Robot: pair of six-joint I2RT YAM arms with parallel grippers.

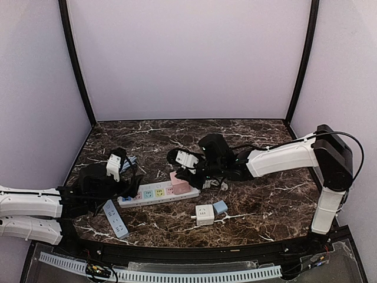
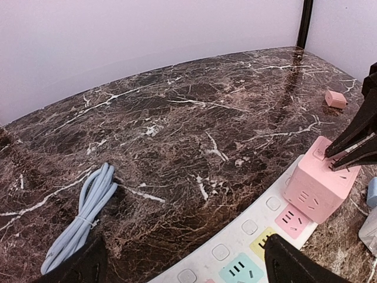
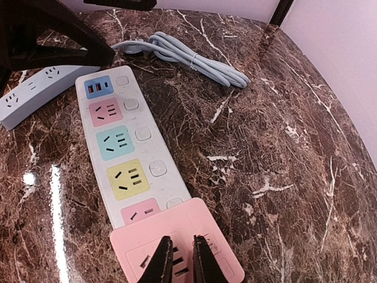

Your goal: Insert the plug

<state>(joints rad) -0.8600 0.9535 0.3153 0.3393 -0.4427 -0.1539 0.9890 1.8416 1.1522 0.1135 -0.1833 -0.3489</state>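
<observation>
The pink cube (image 2: 318, 183) looks seated on the power strip (image 3: 126, 153); the right gripper (image 3: 178, 259), jaws slightly open and empty, rests on its top. The left gripper (image 2: 188, 259) has its jaws wide, gripping nothing.

The black two-finger left gripper (image 2: 184, 260) hung low, jaws spread wide; the black right gripper (image 3: 181, 259) pointed down, fingers slightly apart.
</observation>
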